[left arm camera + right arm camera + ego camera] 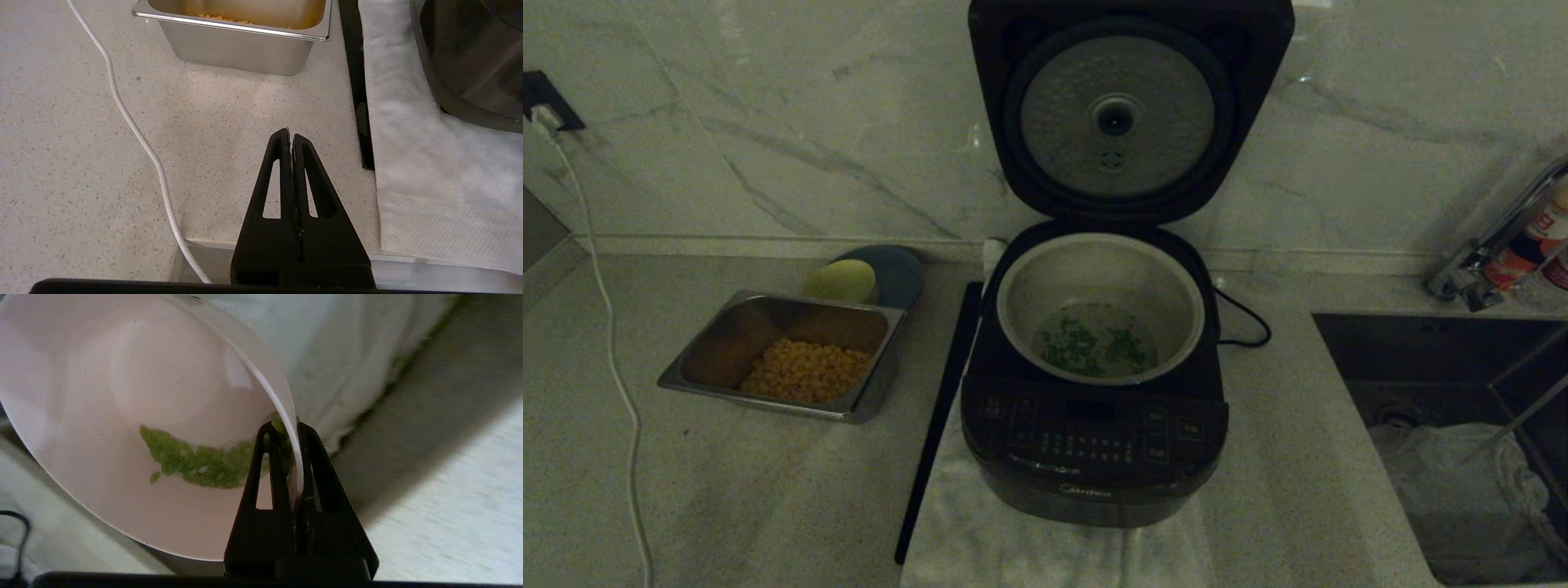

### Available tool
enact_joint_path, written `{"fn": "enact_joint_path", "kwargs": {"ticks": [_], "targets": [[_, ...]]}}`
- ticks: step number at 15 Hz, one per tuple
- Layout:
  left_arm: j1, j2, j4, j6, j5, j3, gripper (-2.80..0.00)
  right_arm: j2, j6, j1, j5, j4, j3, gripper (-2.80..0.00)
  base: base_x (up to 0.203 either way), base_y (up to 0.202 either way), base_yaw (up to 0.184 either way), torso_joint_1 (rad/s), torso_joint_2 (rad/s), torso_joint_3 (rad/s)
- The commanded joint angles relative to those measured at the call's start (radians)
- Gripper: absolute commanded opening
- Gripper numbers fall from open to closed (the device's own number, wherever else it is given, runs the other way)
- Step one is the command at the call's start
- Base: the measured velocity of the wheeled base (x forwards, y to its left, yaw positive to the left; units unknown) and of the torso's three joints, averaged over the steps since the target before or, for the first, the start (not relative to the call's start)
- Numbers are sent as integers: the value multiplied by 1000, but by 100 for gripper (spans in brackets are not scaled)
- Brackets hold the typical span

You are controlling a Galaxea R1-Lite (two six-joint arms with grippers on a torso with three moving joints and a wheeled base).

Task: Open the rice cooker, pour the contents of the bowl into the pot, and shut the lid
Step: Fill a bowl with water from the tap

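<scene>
The black rice cooker stands on a white towel with its lid swung up, silver inner plate facing me. The grey pot holds chopped green herbs on its bottom. My right gripper is shut on the rim of the pinkish-white bowl, which is tilted, with a strip of green herbs clinging inside. The left gripper is shut and empty above the counter near its front edge, left of the cooker. Neither arm nor the bowl shows in the head view.
A steel tray of yellow kernels sits left of the cooker, with a yellow-green bowl behind it. A white cable trails down the left counter. A black strip lies along the towel. A sink and faucet are at the right.
</scene>
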Motion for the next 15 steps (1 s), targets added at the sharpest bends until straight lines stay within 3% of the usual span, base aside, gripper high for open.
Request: {"fn": "enact_joint_path", "kwargs": {"ticks": [1, 15], "targets": [[0, 0, 0, 0, 0, 0, -280, 3, 21, 30, 3, 0, -26, -280, 0, 0, 0, 0, 0, 0], [0, 0, 0, 0, 0, 0, -280, 207, 99, 115, -44, 1, -262, -280, 0, 0, 0, 0, 0, 0]]}}
